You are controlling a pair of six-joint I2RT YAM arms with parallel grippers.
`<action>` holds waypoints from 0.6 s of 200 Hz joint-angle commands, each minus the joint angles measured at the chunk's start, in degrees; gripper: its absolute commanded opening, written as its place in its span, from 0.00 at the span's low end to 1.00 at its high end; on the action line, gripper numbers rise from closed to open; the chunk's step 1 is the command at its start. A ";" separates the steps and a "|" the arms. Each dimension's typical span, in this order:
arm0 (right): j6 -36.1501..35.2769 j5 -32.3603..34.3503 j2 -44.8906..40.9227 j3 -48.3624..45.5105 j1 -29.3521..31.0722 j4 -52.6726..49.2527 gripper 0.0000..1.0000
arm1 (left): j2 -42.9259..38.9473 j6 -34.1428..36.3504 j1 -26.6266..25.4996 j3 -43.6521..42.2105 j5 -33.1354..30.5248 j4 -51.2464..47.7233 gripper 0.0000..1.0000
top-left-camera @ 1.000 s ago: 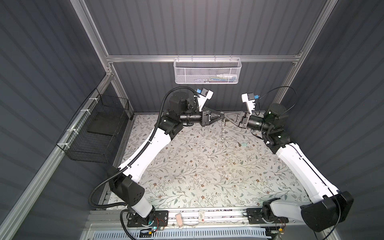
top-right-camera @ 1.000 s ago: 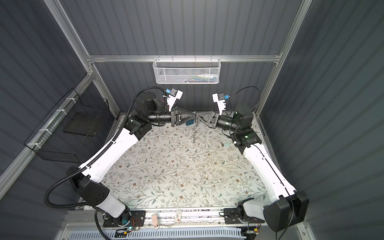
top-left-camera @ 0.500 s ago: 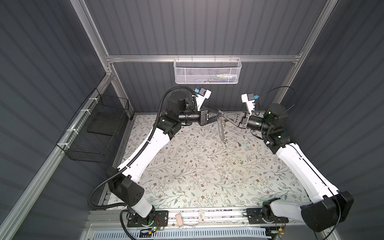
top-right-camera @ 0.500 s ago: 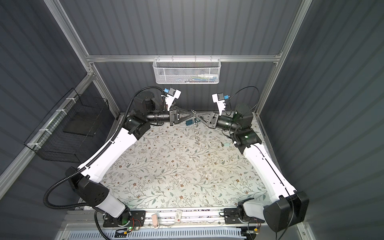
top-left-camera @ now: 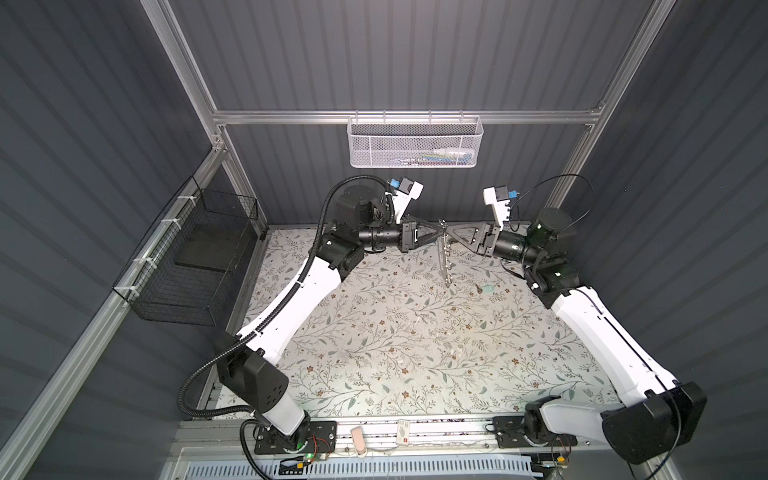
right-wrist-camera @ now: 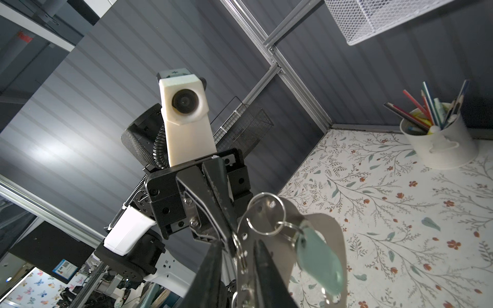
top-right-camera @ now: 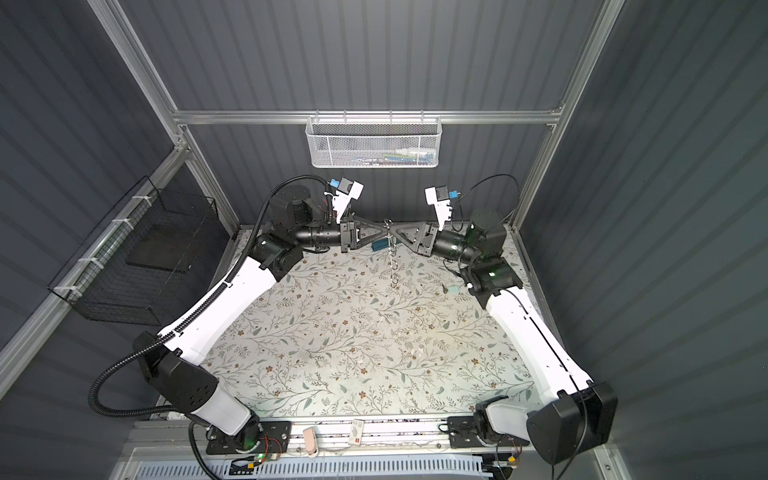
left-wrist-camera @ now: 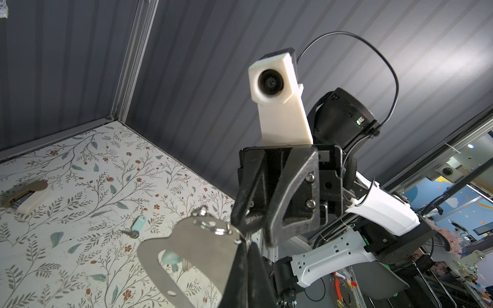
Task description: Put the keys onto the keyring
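Your left claw (top-left-camera: 439, 230) is pressed together on the keyring (top-left-camera: 444, 257), above the far worktop (top-left-camera: 395, 332). Your right claw (right-wrist-camera: 237, 242) stands slightly spread astride its ringed edge. One key (right-wrist-camera: 317, 258) hangs threaded; a loose key (top-left-camera: 487, 287) lies right. Pinch firmly left; back the right off clear of the rings.

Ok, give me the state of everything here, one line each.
flat grey metal keyring plate: held above the floral-print table, hanging edge-down.
left gripper: shut on the plate's edge.
right gripper: jaws slightly apart around the plate's ring edge.
metal key with mint-green tag: hanging on the plate.
second mint-tagged key: lying loose on the table.
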 commanded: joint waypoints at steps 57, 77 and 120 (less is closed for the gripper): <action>-5.35 8.43 -5.62 -4.60 2.46 -4.49 0.35 | -2.68 -11.16 0.14 -6.35 -5.63 16.09 0.00; -2.51 8.25 -5.91 -6.38 3.50 -1.62 0.34 | -3.45 -13.22 0.11 -8.85 -8.52 20.00 0.00; -1.83 10.01 -4.46 -6.72 6.46 -0.45 0.35 | -2.61 -17.20 -0.06 -10.31 -8.39 26.51 0.00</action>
